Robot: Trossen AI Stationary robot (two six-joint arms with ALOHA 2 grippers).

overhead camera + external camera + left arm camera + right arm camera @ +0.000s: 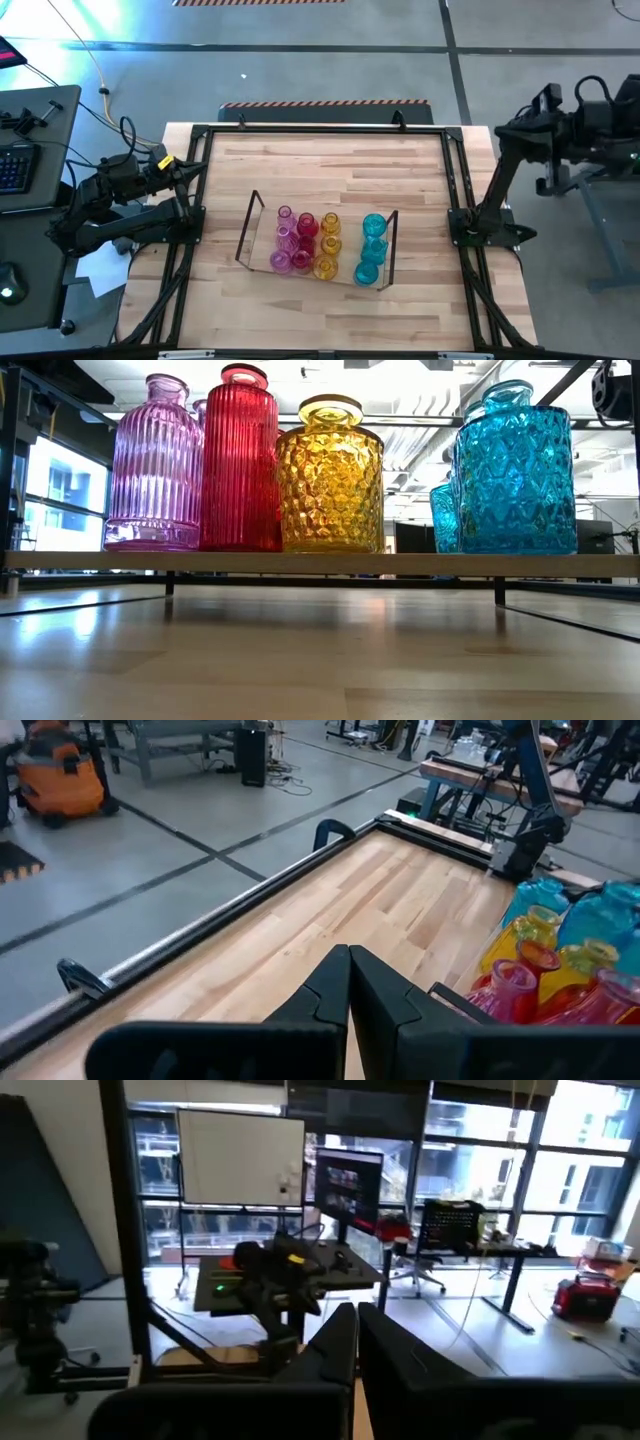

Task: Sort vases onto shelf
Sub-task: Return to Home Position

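Note:
The vases stand by their bases on the shelf (250,228), a raised wooden board at mid-table, in rows by colour: pink (284,235), red (306,240), yellow (328,245) and cyan (372,248). The low view shows pink (155,465), red (240,460), yellow (330,480) and cyan (515,470) on the shelf's board (320,563). My left gripper (195,168) rests shut at the table's left edge, well apart from the shelf. My right gripper (508,130) is raised high over the table's right edge, shut and pointing level toward the left. Both are empty.
A black metal frame (320,130) runs around the wooden table. Bare wood (330,165) lies between the shelf and the far edge. A desk with a keyboard (15,165) and a sheet of paper (100,270) are off the table's left side.

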